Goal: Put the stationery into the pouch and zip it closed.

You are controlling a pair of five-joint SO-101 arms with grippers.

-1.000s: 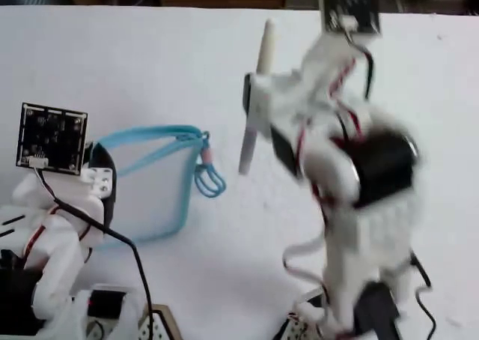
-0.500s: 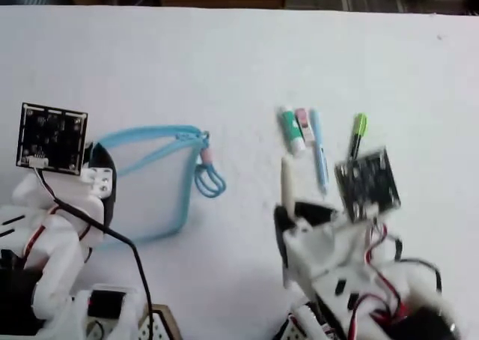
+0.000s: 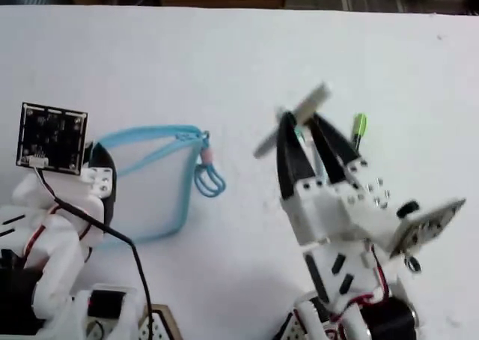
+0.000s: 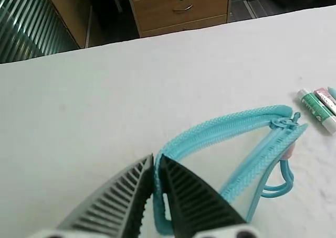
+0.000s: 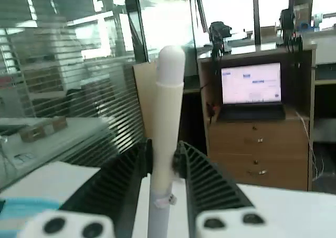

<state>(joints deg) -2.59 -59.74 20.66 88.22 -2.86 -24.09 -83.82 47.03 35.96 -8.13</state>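
Note:
A clear pouch (image 3: 150, 183) with a blue zipper rim (image 4: 231, 129) lies open at the table's left, its blue pull loop (image 3: 209, 179) on the side toward the other arm. My left gripper (image 3: 103, 177) sits at the pouch's left end, shut on the rim (image 4: 157, 167). My right gripper (image 3: 299, 123) hangs tilted over the loose stationery, shut on a white pen (image 5: 167, 128) that sticks out across its fingers (image 3: 318, 99). A green highlighter (image 3: 359, 125) lies beside it. Two small tubes (image 4: 317, 104) lie on the table right of the pouch.
The white table (image 3: 150, 63) is bare beyond the pouch and between the two arms. Both arm bases and their cables (image 3: 135, 257) crowd the near edge. A wooden drawer unit (image 4: 178, 7) stands past the far edge.
The right arm swung with the white pen: from far over the table, back toward its base, then up and forward over the stationery. The left arm and pouch stayed put.

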